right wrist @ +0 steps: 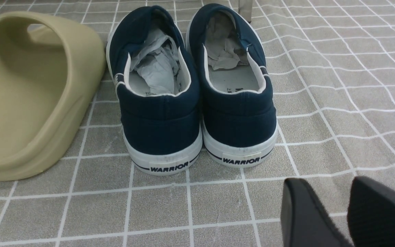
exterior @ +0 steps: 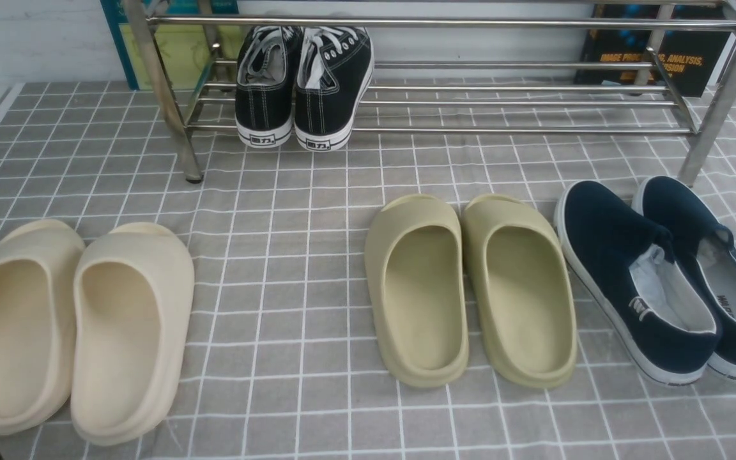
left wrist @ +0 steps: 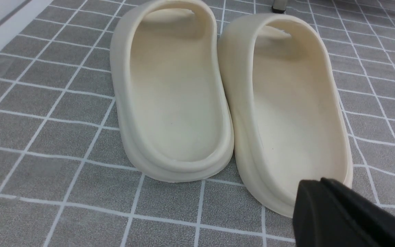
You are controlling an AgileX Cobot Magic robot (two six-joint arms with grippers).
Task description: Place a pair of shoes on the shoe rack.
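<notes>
Grey checked cloth (exterior: 317, 268) covers the floor; I see the pair of shoes (exterior: 304, 86) on the shoe rack (exterior: 444, 76) near its left end, by the far edge. My left wrist view shows the left pincer (left wrist: 324, 202) shut, empty, over cream slides (left wrist: 225, 92). My right wrist view shows the right pincer (right wrist: 338, 206) parted, empty, behind navy slip-ons (right wrist: 194, 89).

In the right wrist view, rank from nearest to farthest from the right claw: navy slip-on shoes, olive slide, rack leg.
From the right claw:
1. Navy slip-on shoes, heels just ahead.
2. Olive slide, off to the side.
3. Rack leg, beyond the navy toes.
</notes>
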